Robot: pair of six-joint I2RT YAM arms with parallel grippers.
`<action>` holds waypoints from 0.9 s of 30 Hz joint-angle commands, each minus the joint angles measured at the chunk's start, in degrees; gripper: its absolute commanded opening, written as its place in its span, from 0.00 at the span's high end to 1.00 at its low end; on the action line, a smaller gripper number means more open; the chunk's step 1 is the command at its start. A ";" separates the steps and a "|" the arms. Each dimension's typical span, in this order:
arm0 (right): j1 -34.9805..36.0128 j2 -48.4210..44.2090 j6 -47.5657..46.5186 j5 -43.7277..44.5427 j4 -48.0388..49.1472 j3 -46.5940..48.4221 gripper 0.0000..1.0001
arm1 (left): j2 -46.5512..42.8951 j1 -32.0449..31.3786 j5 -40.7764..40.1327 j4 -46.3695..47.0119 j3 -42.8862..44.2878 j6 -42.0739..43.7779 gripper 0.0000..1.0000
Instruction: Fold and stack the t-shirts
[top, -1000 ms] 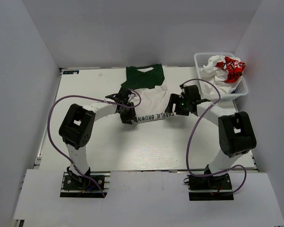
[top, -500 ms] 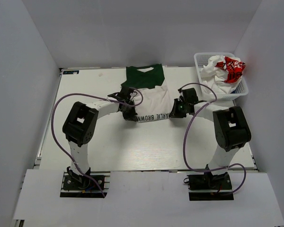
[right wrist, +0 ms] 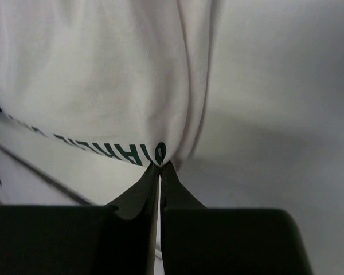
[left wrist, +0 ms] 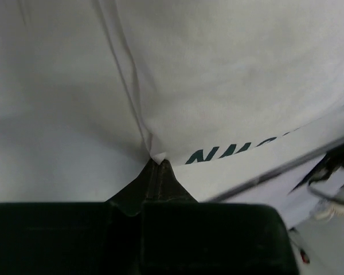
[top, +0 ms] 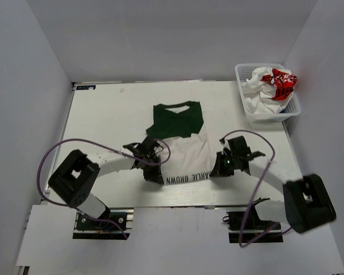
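An off-white t-shirt (top: 183,146) with dark green collar and sleeves lies flat in the middle of the table, its lettered hem toward the near edge. My left gripper (top: 158,175) is shut on the hem's near-left corner. The left wrist view shows the cloth (left wrist: 218,86) pinched at the gripper's (left wrist: 157,162) tips. My right gripper (top: 217,171) is shut on the near-right corner. In the right wrist view the shirt (right wrist: 103,74) bunches into the gripper's (right wrist: 160,165) tips beside green letters. A white t-shirt with red print (top: 274,82) sits crumpled in a basket.
The white plastic basket (top: 249,112) stands at the table's far right corner. Grey walls close in the table (top: 103,114) on three sides. Both purple cables loop above the arms near the shirt's sides.
Both grippers have shut on the hem corners and drawn back toward the near edge. The shirt has slid nearer with them and now lies stretched out longer.
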 commanded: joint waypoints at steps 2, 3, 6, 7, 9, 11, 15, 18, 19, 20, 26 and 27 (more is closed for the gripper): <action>3.39 -14.20 0.37 -2.23 -17.97 -5.40 1.00 | -9.03 -5.39 4.27 -10.81 -5.38 -5.07 1.00; 3.48 -15.55 0.55 -4.07 -24.08 -5.15 1.00 | -11.83 -6.62 5.51 -12.12 -5.38 -5.77 1.00; 5.67 -23.97 3.71 -2.86 -30.19 -3.04 0.85 | -15.80 -10.93 7.55 -17.39 -4.86 -8.76 1.00; 6.20 -25.22 4.58 -2.25 -33.86 -2.34 0.79 | -16.68 -11.46 6.76 -19.24 -2.94 -8.77 0.92; 6.29 -27.87 3.02 -0.32 -35.82 1.77 0.62 | -17.40 -12.26 3.87 -25.56 0.23 -7.20 0.50; 6.29 -26.91 -3.46 -0.13 -37.32 6.08 0.58 | -15.13 -12.26 -0.24 -33.61 6.46 -2.38 0.34; 6.29 -22.07 -9.55 0.48 -38.82 15.32 0.10 | -8.98 -12.26 -16.24 -48.07 24.27 -1.56 0.14; 6.12 -21.10 -9.12 3.20 -30.58 17.27 0.10 | -6.50 -10.85 -27.75 -45.12 30.28 -1.56 0.00; 6.03 -19.80 -8.95 4.86 -25.69 17.53 0.10 | -4.58 -10.85 -33.87 -43.53 31.70 -1.56 0.00; 6.03 -19.26 -8.60 6.27 -20.85 18.14 0.10 | -3.26 -9.98 -35.68 -41.86 33.19 -0.61 0.00; 5.68 -10.31 -5.43 17.43 -13.33 24.65 0.10 | 7.03 -5.06 -41.58 -26.75 44.89 18.53 0.00; 5.50 -9.07 -5.25 18.23 -13.33 25.52 0.10 | 8.87 -3.57 -40.36 -21.68 44.89 23.61 0.00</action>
